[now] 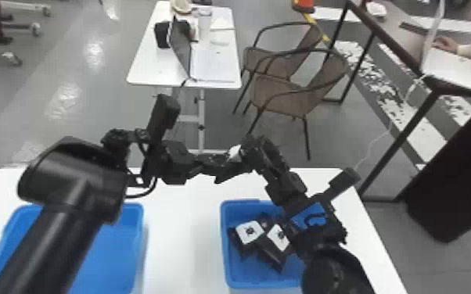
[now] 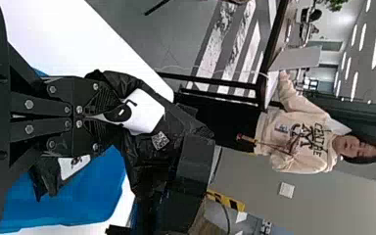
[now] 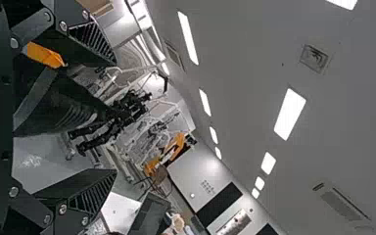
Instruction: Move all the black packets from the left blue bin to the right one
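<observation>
Floor [image 1: 70,70] is seen beyond a white table [image 1: 180,234], where the right blue bin [image 1: 227,254] is set. Above its far side, the right gripper [image 3: 115,117] is held spread; just beside, the black packet [image 2: 132,164] is pinched by the left gripper [image 2: 108,116], long axis seemingly crosswise.

White table [image 1: 182,234], two blue bins [image 1: 242,282] standing apart on it
</observation>
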`<control>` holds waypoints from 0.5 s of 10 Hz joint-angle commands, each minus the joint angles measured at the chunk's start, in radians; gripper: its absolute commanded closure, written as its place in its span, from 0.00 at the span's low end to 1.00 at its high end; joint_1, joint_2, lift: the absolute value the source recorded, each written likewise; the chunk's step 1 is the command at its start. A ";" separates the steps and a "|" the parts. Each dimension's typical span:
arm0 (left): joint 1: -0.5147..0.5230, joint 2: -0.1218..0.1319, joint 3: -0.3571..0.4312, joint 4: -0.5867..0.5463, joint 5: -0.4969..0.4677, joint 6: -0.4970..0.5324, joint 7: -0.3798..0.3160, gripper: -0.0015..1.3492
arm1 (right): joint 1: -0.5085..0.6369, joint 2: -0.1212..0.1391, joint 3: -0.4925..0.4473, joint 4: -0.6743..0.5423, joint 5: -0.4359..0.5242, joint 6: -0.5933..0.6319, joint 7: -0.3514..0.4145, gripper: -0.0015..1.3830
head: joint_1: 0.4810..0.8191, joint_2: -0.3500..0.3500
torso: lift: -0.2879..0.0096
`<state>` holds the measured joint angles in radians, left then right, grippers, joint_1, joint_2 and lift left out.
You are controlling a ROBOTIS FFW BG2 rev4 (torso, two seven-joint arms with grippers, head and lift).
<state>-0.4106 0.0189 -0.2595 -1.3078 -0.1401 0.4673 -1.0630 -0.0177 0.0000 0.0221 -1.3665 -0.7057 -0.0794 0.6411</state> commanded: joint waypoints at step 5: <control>-0.042 -0.017 0.013 0.059 0.014 -0.035 0.015 0.89 | 0.015 0.001 0.048 -0.023 0.005 0.029 -0.001 0.21 | 0.63 0.29 | 0.97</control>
<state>-0.4484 0.0029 -0.2482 -1.2497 -0.1360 0.4338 -1.0476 -0.0041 0.0000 0.0658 -1.3944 -0.7034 -0.0584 0.6395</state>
